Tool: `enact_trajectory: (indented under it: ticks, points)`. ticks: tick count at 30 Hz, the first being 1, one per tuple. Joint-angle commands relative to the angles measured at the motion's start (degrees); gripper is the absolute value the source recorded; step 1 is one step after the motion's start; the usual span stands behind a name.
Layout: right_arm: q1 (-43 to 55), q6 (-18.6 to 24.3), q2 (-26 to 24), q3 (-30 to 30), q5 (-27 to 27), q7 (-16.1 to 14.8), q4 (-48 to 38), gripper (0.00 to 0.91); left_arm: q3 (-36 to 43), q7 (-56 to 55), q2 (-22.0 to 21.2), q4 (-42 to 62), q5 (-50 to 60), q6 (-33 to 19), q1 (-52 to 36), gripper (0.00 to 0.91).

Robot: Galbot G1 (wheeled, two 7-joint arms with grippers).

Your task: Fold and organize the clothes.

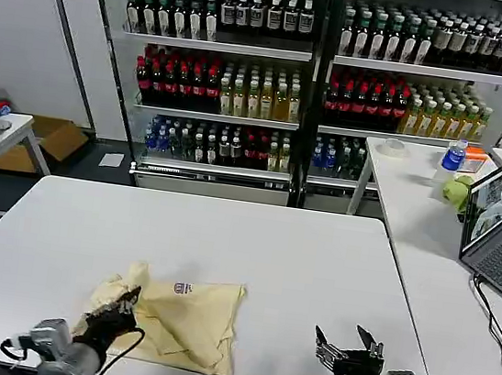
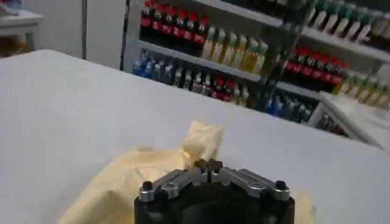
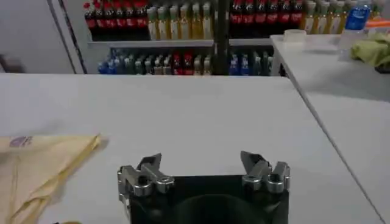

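At the near edge of the white rectangular table (image 1: pixel 315 261) both arms sit low; the left gripper (image 1: pixel 124 305) has its fingertips pinched together on the near-left part of the pale cream-yellow soft fabric garment (image 1: pixel 187 318) — a bunched corner stands up just past it; the right gripper (image 1: pixel 345 340) rests well apart to the right, fingers spread wide, holding nothing, over bare tabletop; the garment lies crumpled on the near-left of the table, its small dark printed label (image 1: pixel 183 288) facing up; beyond the table — shelves of coloured drink bottles (image 1: pixel 237 84).
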Motion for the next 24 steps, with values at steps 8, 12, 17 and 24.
enact_trajectory:
  ticks: [8, 12, 17, 24]
  points:
    - [0.22, -0.05, 0.38, -0.25, -0.07, 0.08, -0.32, 0.907, 18.69, -4.76, -3.89, 3.31, 23.97, 1.47, -1.93, 0.02]
    - [0.12, -0.05, 0.34, -0.15, -0.06, 0.1, -0.25, 0.907, 19.27, -4.28, -4.42, 2.22, 19.98, 0.23, -3.36, 0.02]
    - [-0.09, -0.04, 0.41, -0.25, -0.29, 0.09, -0.28, 0.907, 20.27, -3.44, -4.74, 1.51, 16.06, -2.08, -4.8, 0.01]
    - [-0.22, -0.04, 0.62, -0.45, -0.63, 0.08, -0.45, 0.907, 22.79, -3.1, -6.37, 4.03, 15.65, -2.84, -7.47, 0.02]
